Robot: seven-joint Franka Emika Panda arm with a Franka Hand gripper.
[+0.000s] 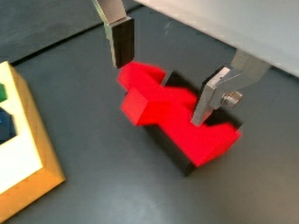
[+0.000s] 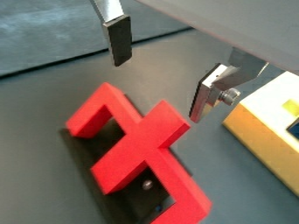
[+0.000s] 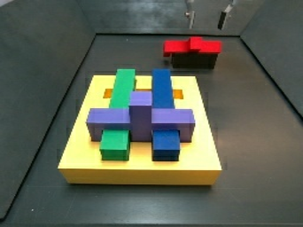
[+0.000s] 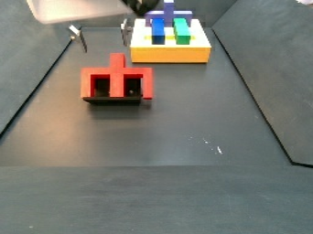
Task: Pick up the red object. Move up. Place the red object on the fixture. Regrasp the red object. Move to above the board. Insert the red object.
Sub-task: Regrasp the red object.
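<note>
**A:** Where is the claw (image 1: 163, 77) sitting, and what is it doing?

**B:** It is hanging just above the red object (image 1: 167, 107), jaws spread wide and gripping nothing. In both wrist views the two silver fingers (image 2: 115, 33) are standing apart from the plastic, one on each side of the centre stub, with open air between pad and block.

**A:** And the red object itself?

**B:** It is lying on the fixture (image 3: 192, 60), directly under the claw. In a side view (image 4: 117, 80) its flat bar is spanning the black block and its three legs are showing against the dark front; the fixture (image 4: 116, 99) is poking out below it.

**A:** How much room is there around it?

**B:** Plenty. The dark table (image 4: 184, 128) is lying bare in front of the fixture, out toward the near edge in that side view. The grey side walls are standing well apart from the claw on either hand.

**A:** Counts?

**B:** One red object, one fixture, one board (image 3: 140, 160). On the board I am counting one purple cross-shaped block (image 3: 140, 116), one green block (image 3: 113, 142) and one blue block (image 3: 166, 144).

**A:** Is anything standing in the way?

**B:** The board is sitting off to one side of the claw, well apart in a side view; only its yellow corner (image 2: 271, 118) is edging into the wrist views near a finger, not touching it.
</note>
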